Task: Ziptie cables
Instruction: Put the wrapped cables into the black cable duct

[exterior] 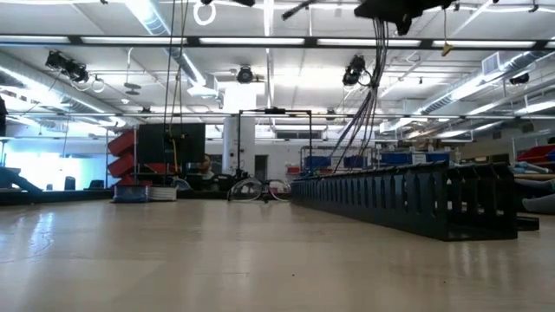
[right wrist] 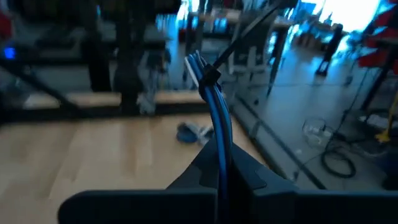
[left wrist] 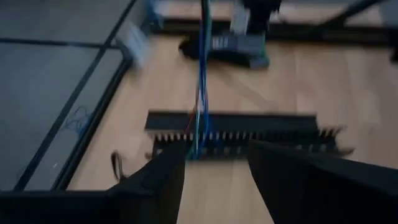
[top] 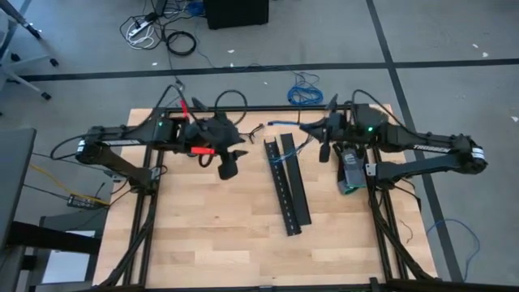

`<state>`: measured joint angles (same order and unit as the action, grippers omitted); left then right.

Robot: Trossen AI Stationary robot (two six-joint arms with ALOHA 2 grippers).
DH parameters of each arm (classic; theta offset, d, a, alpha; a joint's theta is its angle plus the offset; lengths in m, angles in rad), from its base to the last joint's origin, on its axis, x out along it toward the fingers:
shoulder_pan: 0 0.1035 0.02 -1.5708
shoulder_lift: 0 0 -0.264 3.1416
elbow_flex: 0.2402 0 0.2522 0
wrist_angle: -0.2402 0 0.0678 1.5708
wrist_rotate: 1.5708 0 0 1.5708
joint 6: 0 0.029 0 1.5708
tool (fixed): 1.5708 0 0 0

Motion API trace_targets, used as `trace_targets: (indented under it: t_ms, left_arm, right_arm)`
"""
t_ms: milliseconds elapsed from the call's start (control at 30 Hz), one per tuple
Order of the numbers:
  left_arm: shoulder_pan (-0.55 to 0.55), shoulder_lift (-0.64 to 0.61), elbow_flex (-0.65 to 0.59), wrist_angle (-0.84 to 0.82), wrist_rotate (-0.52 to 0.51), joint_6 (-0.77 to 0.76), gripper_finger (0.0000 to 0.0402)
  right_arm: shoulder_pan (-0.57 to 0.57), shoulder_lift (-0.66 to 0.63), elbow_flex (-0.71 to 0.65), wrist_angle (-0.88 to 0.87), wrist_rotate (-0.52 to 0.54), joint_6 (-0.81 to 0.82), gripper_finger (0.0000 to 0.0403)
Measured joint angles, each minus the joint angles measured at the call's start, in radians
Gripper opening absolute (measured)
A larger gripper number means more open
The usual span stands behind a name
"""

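From the left, the left gripper (top: 229, 165) hovers over the bench (top: 211, 235), left of the two black perforated strips (top: 288, 182) lying side by side at the centre; its jaws stand spread with a clear gap between them and nothing held. In its wrist view a thin bundle of bluish cables (left wrist: 202, 81) hangs loosely from the far arm's gripper over the strips. Moving right, the right gripper (top: 323, 139) sits just right of the strips' far end, jaws pressed together and pinching the cables (right wrist: 217, 130), which rise past a small dark band near their free tips. No separate loose ziptie can be made out on the bench. Judged step: the bundle is being held gathered above the strips for tying. The next move likely calls for the left gripper to close in on the bundle while the right keeps holding it.
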<state>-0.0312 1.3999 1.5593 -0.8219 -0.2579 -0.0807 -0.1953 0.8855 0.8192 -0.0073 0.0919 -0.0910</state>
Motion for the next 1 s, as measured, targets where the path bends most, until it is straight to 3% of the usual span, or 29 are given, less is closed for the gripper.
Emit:
trace_targets:
  t_ms: [100,300,533,767,1000]
  left_arm:
    - [-0.034,-0.021,-0.077,0.051,-0.008,0.060,0.0168]
    - [-0.068,-0.032,-0.243,0.537,-0.031,0.234,0.0168]
    - [-0.037,-0.032,-0.395,1.086,-0.044,0.312,0.0168]
    - [-0.009,-0.023,-0.436,1.344,0.092,0.313,0.0168]
    - [-0.006,0.009,-0.417,1.405,0.095,0.340,0.0168]
  right_arm:
    - [-0.041,-0.025,0.000,0.041,-0.065,0.056,0.0000]
    - [-0.062,0.009,0.000,0.195,-0.225,0.180,0.0000]
    - [-0.055,0.030,0.000,0.378,-0.349,0.236,0.0000]
    - [-0.041,0.090,0.000,0.489,-0.403,0.270,0.0000]
    - [-0.008,0.208,0.000,0.646,-0.437,0.319,0.0000]
